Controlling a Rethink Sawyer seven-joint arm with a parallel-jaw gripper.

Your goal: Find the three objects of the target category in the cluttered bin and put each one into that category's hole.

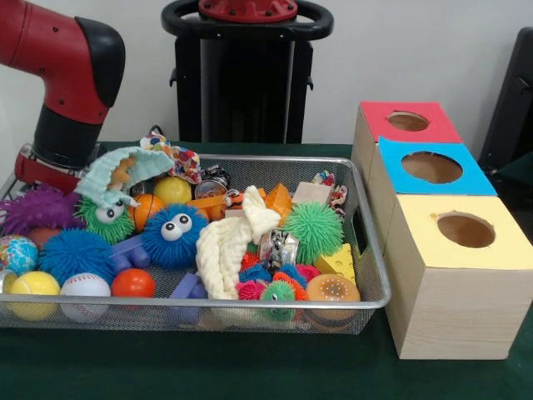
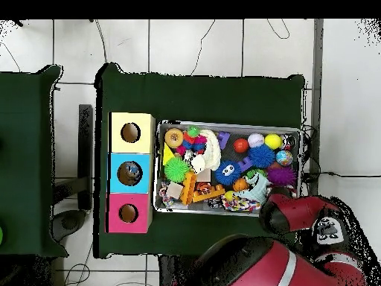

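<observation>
Toys of every sort fill the bin point(image 1: 366, 242), which sits on the green table point(image 1: 250, 367) just beside three boxes: red point(image 1: 408, 122), blue point(image 1: 430, 167) and yellow point(image 1: 466, 231), each with a hole on top, probably set close to keep carries short. The arm point(image 1: 71, 75) reaches low over the bin's corner; its hand is hidden, so I cannot tell its state.

The silver wire-mesh bin point(image 1: 371, 242), heaped with toys, sits beside three boxes point(image 1: 450, 250).
</observation>
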